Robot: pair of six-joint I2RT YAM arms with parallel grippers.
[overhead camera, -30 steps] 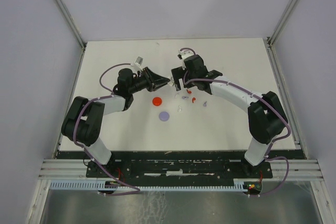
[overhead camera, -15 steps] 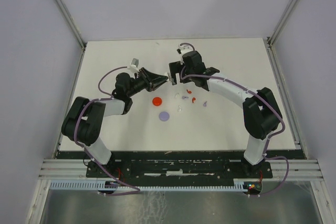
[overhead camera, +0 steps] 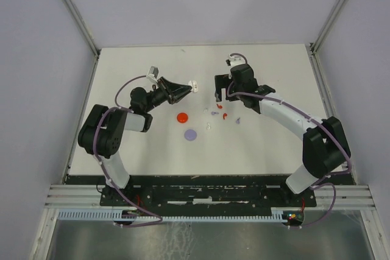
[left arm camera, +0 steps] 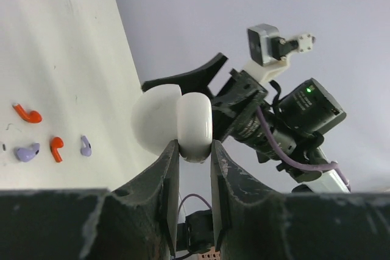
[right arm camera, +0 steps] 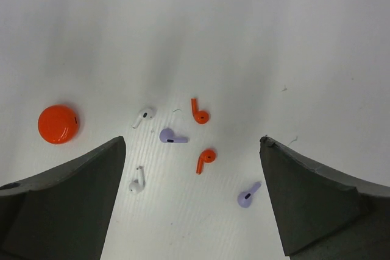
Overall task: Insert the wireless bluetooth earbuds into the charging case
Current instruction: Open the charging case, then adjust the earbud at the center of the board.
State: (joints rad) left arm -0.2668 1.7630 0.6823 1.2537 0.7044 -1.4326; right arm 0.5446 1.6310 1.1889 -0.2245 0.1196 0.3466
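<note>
**White case clamped in the left gripper, right gripper spread wide over the earbuds**

The left gripper [left arm camera: 194,150] is closed on a white charging case [left arm camera: 194,123]. Its two fingers [left arm camera: 168,168] press the lower sides of the case. The case looks opened, with a rounded white half [left arm camera: 153,120] standing beside the part that is pinched. In the top view the case [overhead camera: 194,84] sits at the tip of the left gripper [overhead camera: 189,87], towards the far side of the table [overhead camera: 268,150] and left of the right gripper [overhead camera: 219,93].

The right gripper [right arm camera: 192,144] holds nothing. Its jaws stand wide apart and point down at the wireless bluetooth earbuds [right arm camera: 172,137]. Six of them lie loose on the white table [right arm camera: 244,41], close together but not touching:

- two white ones [right arm camera: 144,115]
- two red ones [right arm camera: 198,111]
- two pale purple ones [right arm camera: 247,195]

A red disc [right arm camera: 57,123] lies to the left of this group. In the top view a pale purple disc [overhead camera: 191,134] lies just beside the red disc, on its near side. Both discs are flat on the table.
</note>
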